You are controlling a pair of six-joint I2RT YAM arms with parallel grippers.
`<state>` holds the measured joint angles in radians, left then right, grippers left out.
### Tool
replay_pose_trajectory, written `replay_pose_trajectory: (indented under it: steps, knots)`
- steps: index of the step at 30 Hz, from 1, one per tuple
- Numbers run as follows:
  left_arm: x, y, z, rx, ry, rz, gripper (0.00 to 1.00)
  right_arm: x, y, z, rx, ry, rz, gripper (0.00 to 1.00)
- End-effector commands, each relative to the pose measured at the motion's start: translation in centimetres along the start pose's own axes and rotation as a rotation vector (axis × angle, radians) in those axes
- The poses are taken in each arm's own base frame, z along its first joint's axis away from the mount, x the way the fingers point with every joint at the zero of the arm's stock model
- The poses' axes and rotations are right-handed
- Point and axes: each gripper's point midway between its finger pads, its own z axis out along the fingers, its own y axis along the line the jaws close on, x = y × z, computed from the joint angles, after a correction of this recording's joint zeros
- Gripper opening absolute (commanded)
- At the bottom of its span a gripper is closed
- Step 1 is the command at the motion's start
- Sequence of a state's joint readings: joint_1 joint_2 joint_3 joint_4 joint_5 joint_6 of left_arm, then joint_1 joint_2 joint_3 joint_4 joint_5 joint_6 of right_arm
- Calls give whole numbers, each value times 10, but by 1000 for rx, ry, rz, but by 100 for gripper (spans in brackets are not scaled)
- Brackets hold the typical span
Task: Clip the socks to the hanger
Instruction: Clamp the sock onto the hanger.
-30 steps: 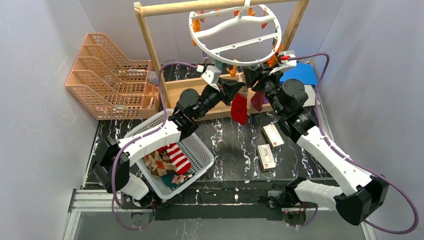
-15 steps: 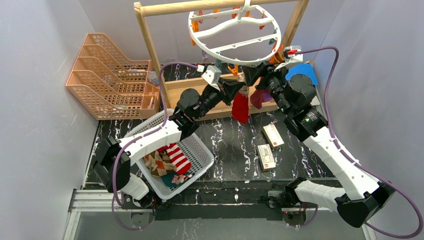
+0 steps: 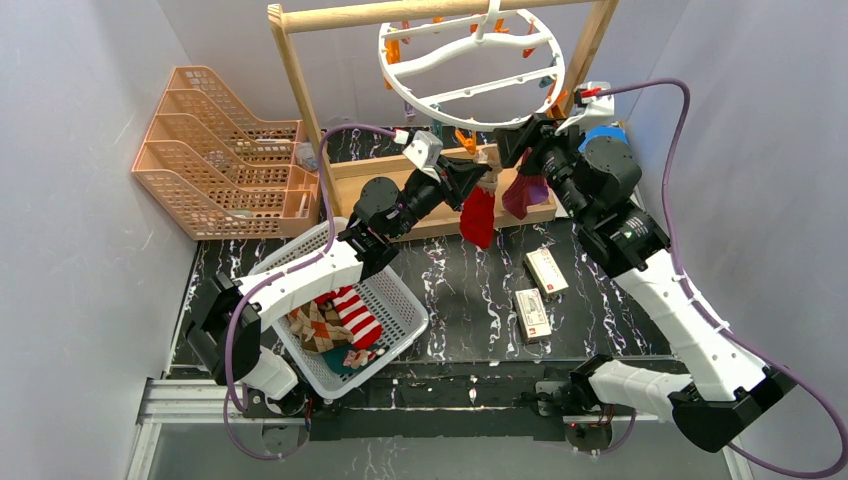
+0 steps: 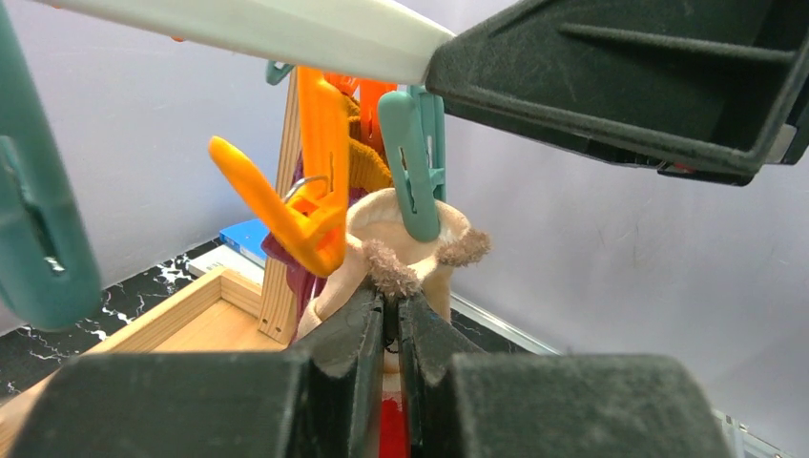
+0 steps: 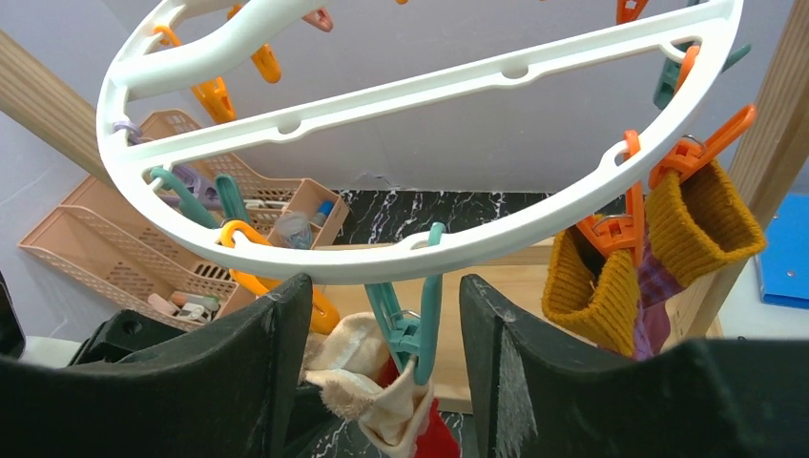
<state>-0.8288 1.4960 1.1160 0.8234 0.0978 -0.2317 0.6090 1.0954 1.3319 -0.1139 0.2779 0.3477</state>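
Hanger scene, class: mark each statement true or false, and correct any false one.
1. The left gripper is shut on the red sock's cream cuff. True.
2. The right gripper is shut on an orange clip. False: it is open, its fingers either side of a teal clip.
3. Mustard-cuffed socks hang from orange clips. True.
4. The white basket is empty. False: it holds a striped sock and an argyle sock.

We are looking up at the near rim of the hanger (image 5: 382,260).
Under it a teal clip (image 5: 421,310) is pinching the cream cuff of the red sock (image 5: 382,408), our right gripper (image 5: 384,286) is standing spread around both, and orange clips (image 5: 699,153) at the rim's right are holding mustard-cuffed socks (image 5: 703,221).
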Motion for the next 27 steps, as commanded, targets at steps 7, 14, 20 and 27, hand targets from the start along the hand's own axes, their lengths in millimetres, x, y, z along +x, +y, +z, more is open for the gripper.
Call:
replay_pose_trajectory:
  steps: [7,14,20,27]
  knots:
    - [-32,-9,3,22,-83,13,0,-20,9,5,-6,26,-26,68]
    - [-30,-9,4,24,-81,14,0,-12,4,6,25,76,-37,69]
    - [-27,-8,4,22,-75,14,0,-7,2,4,35,100,-37,69]
    - [-27,-8,4,22,-75,15,0,-6,2,10,38,105,-54,68]
